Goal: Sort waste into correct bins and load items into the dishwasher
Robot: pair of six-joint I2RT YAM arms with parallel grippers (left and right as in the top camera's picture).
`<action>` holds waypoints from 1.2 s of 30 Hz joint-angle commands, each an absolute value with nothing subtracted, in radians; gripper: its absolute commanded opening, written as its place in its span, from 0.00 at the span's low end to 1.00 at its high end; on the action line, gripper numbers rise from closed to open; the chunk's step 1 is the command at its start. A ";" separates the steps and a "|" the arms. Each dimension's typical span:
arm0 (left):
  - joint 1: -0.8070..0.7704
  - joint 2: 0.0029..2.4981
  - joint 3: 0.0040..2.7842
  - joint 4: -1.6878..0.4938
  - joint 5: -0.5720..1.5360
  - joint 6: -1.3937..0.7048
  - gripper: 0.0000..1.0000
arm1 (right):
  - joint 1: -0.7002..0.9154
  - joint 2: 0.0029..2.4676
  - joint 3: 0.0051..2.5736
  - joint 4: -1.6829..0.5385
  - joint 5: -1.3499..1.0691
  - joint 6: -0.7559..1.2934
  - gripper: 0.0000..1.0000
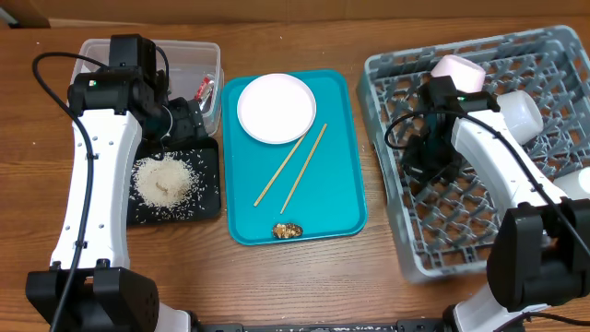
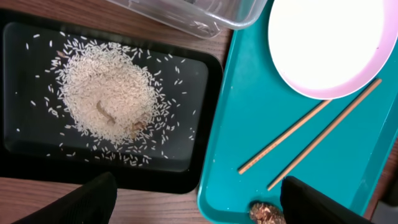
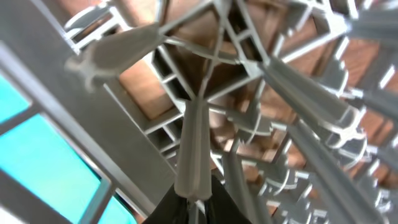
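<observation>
White rice grains (image 2: 106, 106) lie heaped in the shallow black rectangular tray (image 2: 25, 155) on the wooden table (image 1: 383, 277), and the left pincer (image 2: 198, 186) hangs over that tray's edge with its fingers spread wide. Beside it the flat teal tray (image 1: 336, 198) carries the round white plate (image 1: 277, 108), two thin wooden chopsticks (image 1: 290, 168) and a small brown food scrap (image 1: 288, 230). Far right, the right pincer (image 1: 426, 159) sits low among the pegs of the square grey plastic dish rack (image 1: 461, 240); it is almost fully closed.

1 teal tray (image 1: 336, 175) flat on brown wooden table (image 1: 304, 277), roughly mid-table.
</observation>
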State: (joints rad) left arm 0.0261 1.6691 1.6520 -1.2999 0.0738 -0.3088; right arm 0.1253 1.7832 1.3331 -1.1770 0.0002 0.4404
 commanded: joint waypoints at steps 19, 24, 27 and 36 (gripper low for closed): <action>0.018 1.660 1.652 -1.398 -0.031 -0.351 0.88 | 0.123 1.738 1.431 -1.244 0.006 0.385 0.12; 0.044 1.660 1.566 -1.404 -0.080 -0.464 0.84 | 0.121 1.652 1.514 -1.235 0.009 0.385 0.12; 0.080 1.660 1.445 -1.368 -0.078 -0.525 0.48 | 0.121 1.620 1.527 -1.238 0.036 0.348 0.12; 0.163 1.660 1.152 -1.242 -0.115 -0.663 0.04 | 0.121 1.621 1.525 -1.252 0.070 0.337 0.12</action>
State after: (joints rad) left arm 0.1364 1.6661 1.2373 -1.2995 -0.0704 -0.5724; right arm 0.1249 1.6279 1.5108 -1.2510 0.0551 0.3450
